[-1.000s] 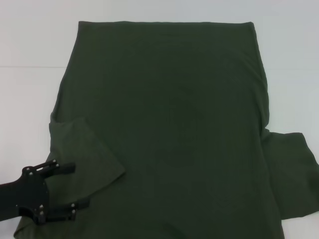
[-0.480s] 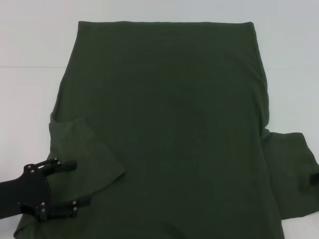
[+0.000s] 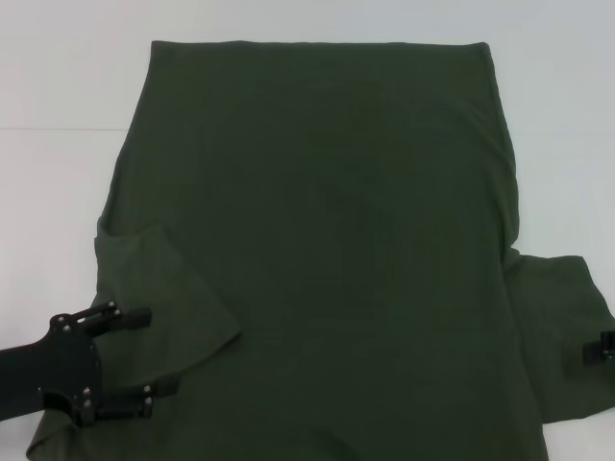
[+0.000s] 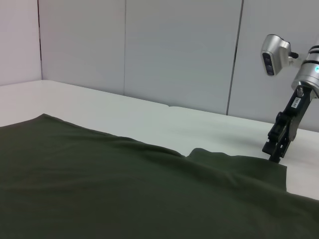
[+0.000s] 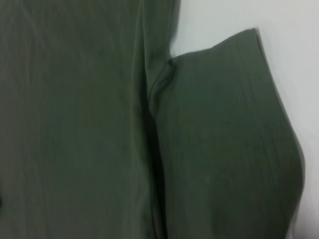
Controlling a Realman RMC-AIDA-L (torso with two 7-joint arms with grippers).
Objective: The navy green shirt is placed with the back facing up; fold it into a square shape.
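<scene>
Navy green shirt (image 3: 317,240) spread flat on white table (image 3: 58,86), plain side up. Left gripper (image 3: 149,352) over folded-in left sleeve, jaws wide, nothing held. Right gripper (image 3: 591,351) at right sleeve edge, finger state unclear. Cloth likely limp and light: pinch sleeve hem.

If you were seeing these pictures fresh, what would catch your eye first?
The big olive shirt spread over the white table, its left sleeve folded inward. The open left gripper hovers above that sleeve, and the right gripper is at the other sleeve's edge.
</scene>
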